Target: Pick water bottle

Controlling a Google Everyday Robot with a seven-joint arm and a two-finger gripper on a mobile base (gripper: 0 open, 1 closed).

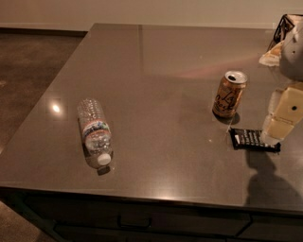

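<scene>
Small clear water bottle (96, 132), lying on its side on the left part of a countertop (165, 71), close to the front edge. Ribbed, crinkled plastic; red, white and blue label band around the middle; white cap. Long axis nearly front to back, leaning slightly; cap end toward the front edge, base toward the far wall (142, 9).

Beneath the bottle, smooth, glossy, dark grey-brown stone-like surface with soft light spots reflected in it. Below and in front of the bottle, dark drawer fronts with 1 slim handle (135, 222). Left of the bottle, dull brown floor (33, 61); far beyond, a pale wall.

Well to the right of the bottle, 1 orange drink can (229, 94), upright, silver top opened. Further right still, the gripper (253, 140): cream-coloured and blocky, well above the counter, over a separate black ribbed package, well apart from the bottle and not touching it. Cannot tell how far open. Far right and back from the bottle, a black wire basket (284, 26).
</scene>
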